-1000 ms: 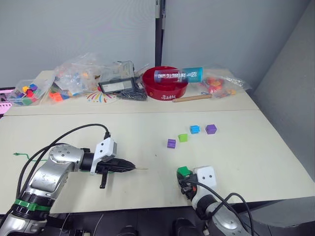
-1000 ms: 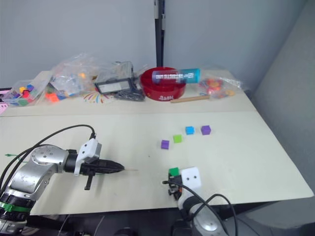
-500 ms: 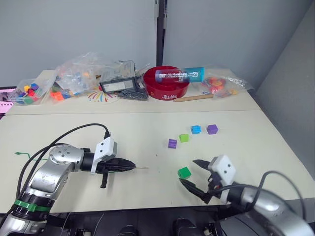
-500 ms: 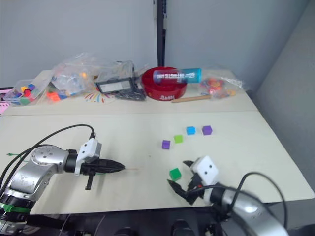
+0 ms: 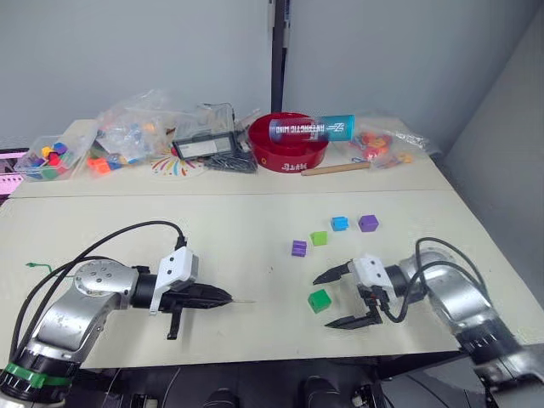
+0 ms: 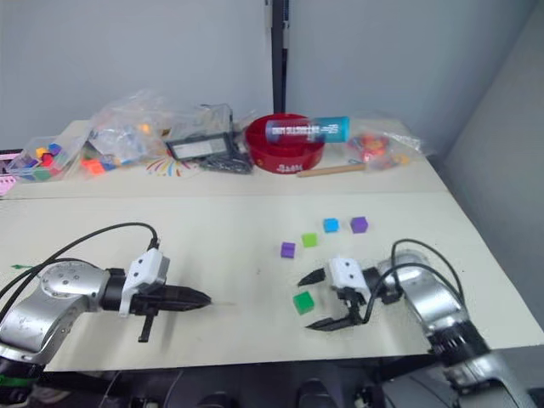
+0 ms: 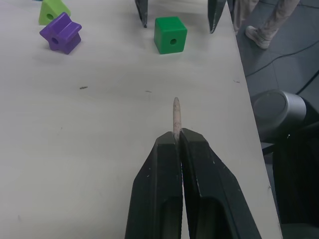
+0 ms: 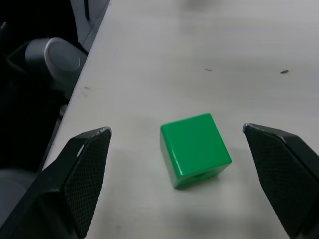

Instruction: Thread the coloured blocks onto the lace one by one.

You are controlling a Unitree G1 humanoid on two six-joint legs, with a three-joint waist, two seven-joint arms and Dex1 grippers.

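A dark green block (image 5: 319, 300) lies on the table near the front edge, between the spread fingers of my open right gripper (image 5: 321, 303), which do not touch it. In the right wrist view the block (image 8: 195, 149) sits in the gap between the fingers. My left gripper (image 5: 225, 297) is shut on the lace's pale stiff tip (image 7: 175, 112), which points at the block's hole (image 7: 170, 35). The green cord (image 5: 34, 266) trails off to the left. Farther back lie a purple block (image 5: 298, 248), a lime one (image 5: 318, 238), a light blue one (image 5: 339, 223) and another purple one (image 5: 367, 223).
On the back table stand a red bowl (image 5: 290, 143) with a blue tube (image 5: 311, 129) across it, clear bags of toy pieces (image 5: 136, 127), a black device (image 5: 204, 146) and a wooden stick (image 5: 334, 168). The table's front edge runs just below both grippers.
The right gripper let go of the dark green block, swung to its right side and now straddles it, open. The left gripper with the lace tip shifted slightly toward the front edge.
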